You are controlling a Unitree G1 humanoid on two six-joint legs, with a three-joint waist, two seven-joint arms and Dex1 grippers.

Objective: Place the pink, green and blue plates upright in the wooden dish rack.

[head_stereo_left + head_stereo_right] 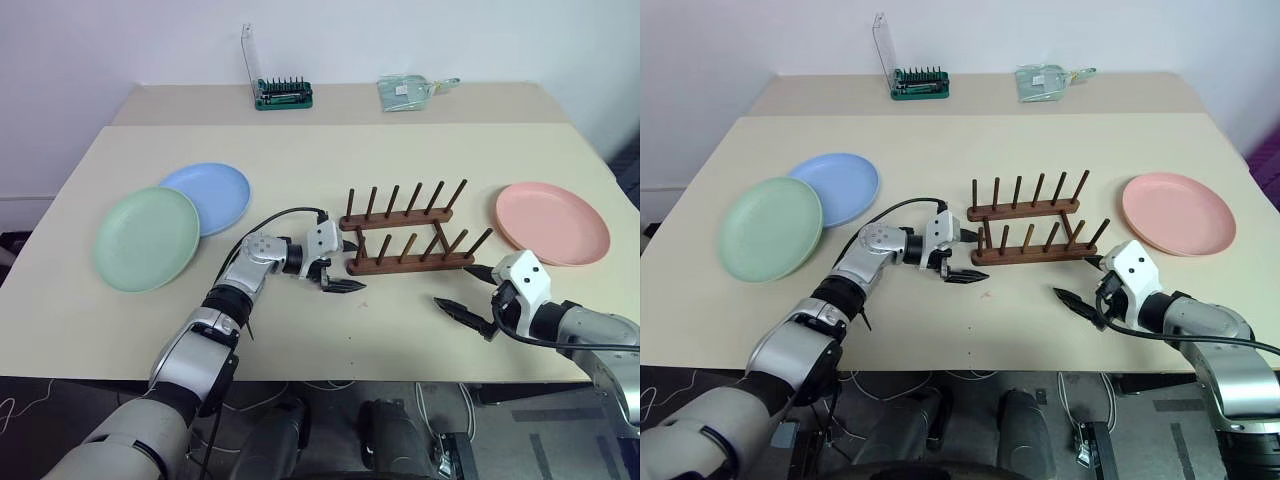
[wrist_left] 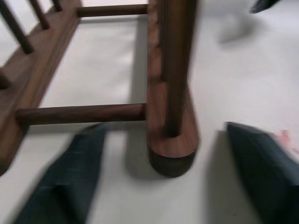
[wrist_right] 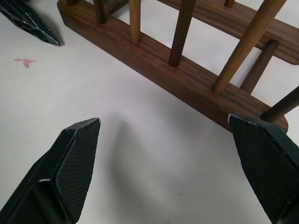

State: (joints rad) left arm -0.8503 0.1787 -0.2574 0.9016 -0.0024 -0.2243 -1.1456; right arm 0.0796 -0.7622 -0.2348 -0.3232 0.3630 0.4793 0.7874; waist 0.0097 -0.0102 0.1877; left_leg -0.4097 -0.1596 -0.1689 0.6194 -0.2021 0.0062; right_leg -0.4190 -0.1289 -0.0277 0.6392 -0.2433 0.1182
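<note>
the small dark brown wooden peg rack (image 1: 405, 235) sits mid-frame, empty. both tools, left tool (image 1: 338, 276) and right tool (image 1: 470, 297), stand released, flanking it; steady the rack squarely before fetching plates.

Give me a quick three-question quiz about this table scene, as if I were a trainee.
1. True or false: a plate already stands in the wooden dish rack.
2. Which plate partly overlaps another? A) the pink plate B) the green plate C) none
3. Fill in: the left tool sits at the ____ of the rack's near rail, fingers either side.

Key
1. False: the rack's pegs hold nothing, and all three plates lie flat on the table.
2. B: the green plate lies over the edge of the blue plate; the pink one lies alone, on the rack's other side.
3. End: the left tool is open there, and the right tool is open too.
</note>
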